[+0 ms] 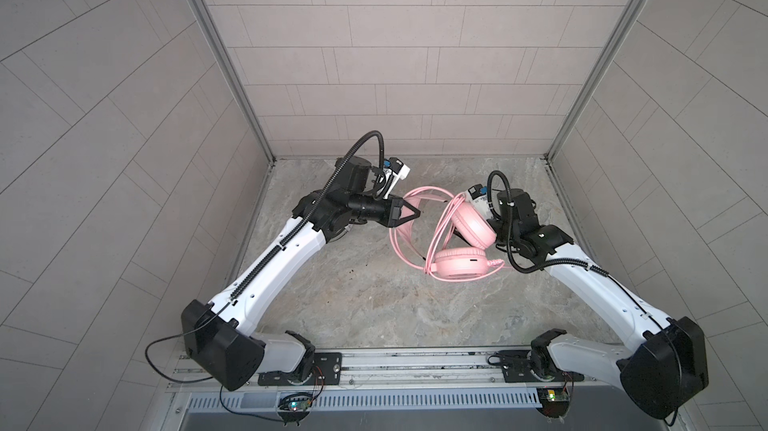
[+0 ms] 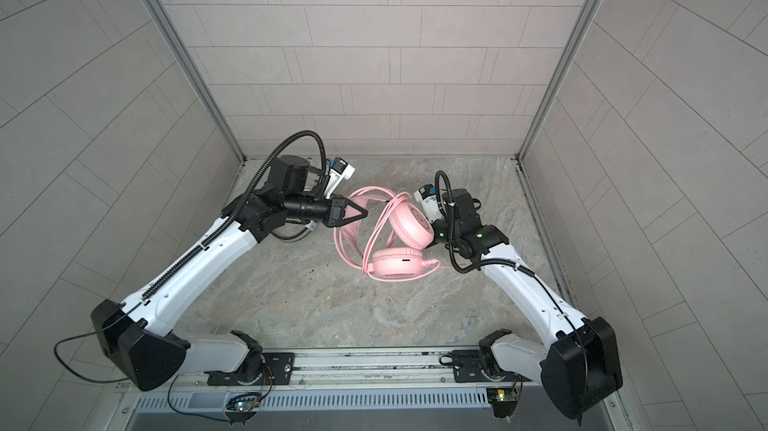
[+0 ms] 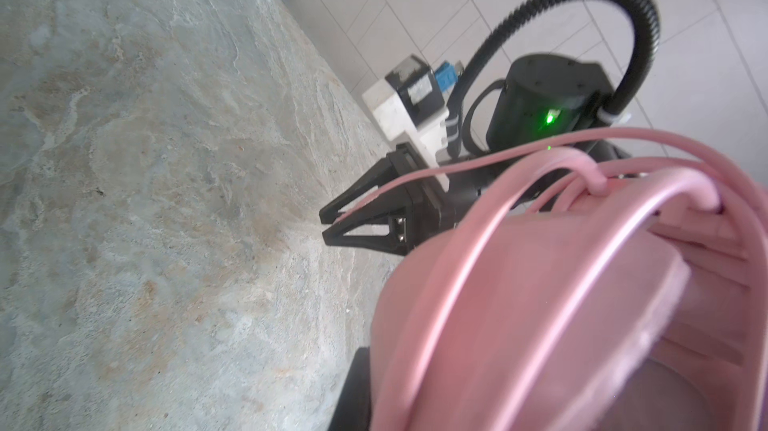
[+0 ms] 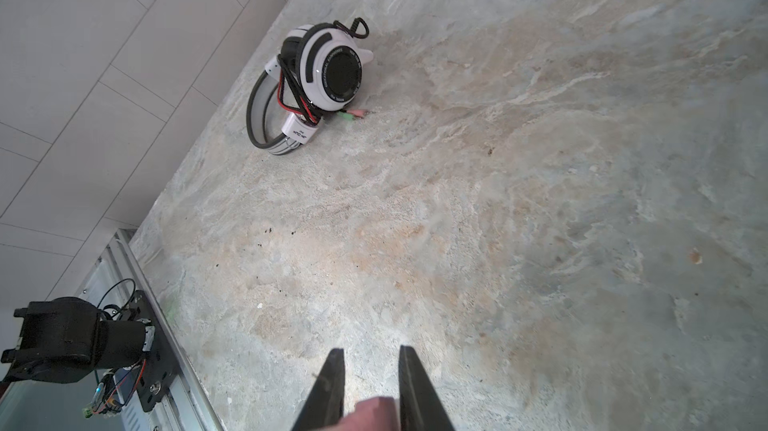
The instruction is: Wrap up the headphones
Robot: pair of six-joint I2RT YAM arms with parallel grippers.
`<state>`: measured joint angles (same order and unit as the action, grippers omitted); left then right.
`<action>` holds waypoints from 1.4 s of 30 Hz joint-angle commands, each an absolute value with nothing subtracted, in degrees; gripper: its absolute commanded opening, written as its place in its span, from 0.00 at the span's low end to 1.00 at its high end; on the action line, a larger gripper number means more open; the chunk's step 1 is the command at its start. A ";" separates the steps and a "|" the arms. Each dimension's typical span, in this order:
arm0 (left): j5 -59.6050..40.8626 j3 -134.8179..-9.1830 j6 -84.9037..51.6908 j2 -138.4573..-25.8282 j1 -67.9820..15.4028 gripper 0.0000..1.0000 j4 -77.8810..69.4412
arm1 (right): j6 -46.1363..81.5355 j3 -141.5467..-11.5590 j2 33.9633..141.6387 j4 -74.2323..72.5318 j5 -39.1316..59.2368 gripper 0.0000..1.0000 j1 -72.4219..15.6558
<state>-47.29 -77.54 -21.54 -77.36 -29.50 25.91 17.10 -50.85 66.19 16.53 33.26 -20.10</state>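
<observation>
Bright, even, soft-shadowed light; wide-angle edges bend, near pink blurs.

A robotics lab test cell. Grey panelled walls [image 1: 374, 55] framed by aluminium profiles [image 1: 224, 59] enclose a stone-patterned surface [image 1: 374, 304] on three sides. Two white-and-black robot arms [image 1: 274, 258] [image 1: 602, 283] stand on a metal rail [image 1: 415, 366] along the near edge, beside exposed circuit boards [image 1: 293, 404] and loose wiring.
</observation>
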 commanded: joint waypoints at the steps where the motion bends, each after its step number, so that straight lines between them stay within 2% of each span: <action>1: -47.95 -72.50 -36.22 -75.41 -28.94 0.00 5.49 | 24.84 -46.60 64.46 5.27 37.61 0.14 -19.78; 3: -46.35 -65.94 -47.26 -75.80 -28.83 0.00 -11.66 | 29.43 -44.53 65.44 0.62 39.43 0.09 -19.75; 5: -43.14 -61.70 -53.82 -76.60 -28.74 0.00 -21.64 | 34.06 -43.11 66.51 -4.60 41.91 0.08 -19.60; 9: -35.20 -55.01 -61.05 -78.11 -28.54 0.00 -31.51 | 41.67 -40.01 67.83 -13.22 43.96 0.05 -19.51; 14: -29.16 -49.97 -65.63 -78.42 -28.04 0.00 -40.19 | 44.60 -37.87 67.22 -14.74 43.69 0.03 -18.67; 17: -24.11 -47.41 -66.18 -76.97 -28.03 0.00 -39.69 | 47.72 -37.21 65.63 -12.42 41.75 0.00 -17.01; 23: -12.36 -46.40 -66.76 -73.95 -28.34 0.00 -27.66 | 51.91 -37.27 64.16 -11.44 41.07 0.00 -16.86; 31: -10.56 -50.44 -67.56 -77.17 -29.88 0.00 -15.42 | 51.11 -33.27 63.56 -9.37 39.06 0.00 -18.20; 37: -6.87 -51.17 -67.92 -78.57 -32.23 0.00 -10.68 | 41.73 -38.59 60.14 4.23 32.93 0.00 -20.65; 42: 0.51 -51.45 -69.97 -79.29 -35.16 0.00 -8.32 | 41.99 -42.05 59.87 4.48 30.33 0.00 -21.27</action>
